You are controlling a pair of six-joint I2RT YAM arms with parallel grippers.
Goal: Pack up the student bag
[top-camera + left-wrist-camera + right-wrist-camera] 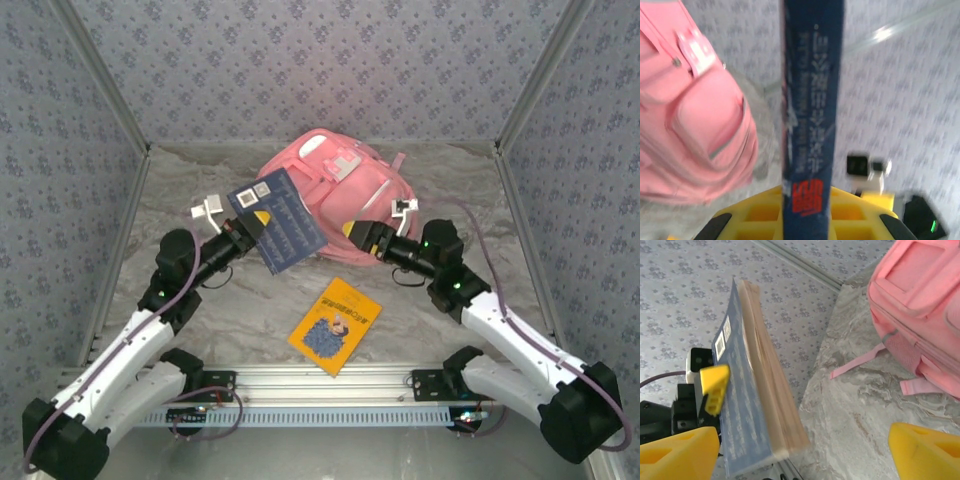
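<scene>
Nearest, a yellow book lies flat on the tabletop. Past it the left end effector clamps a blue book aloft; the right end effector stands wide, empty. Behind lies the student bag. Probably the blue book goes in next, yet whether any compartment is open is unclear.

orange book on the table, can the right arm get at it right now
Probably yes: the right pincer is open, and the orange book lies flat nearby with nothing on it.
</scene>
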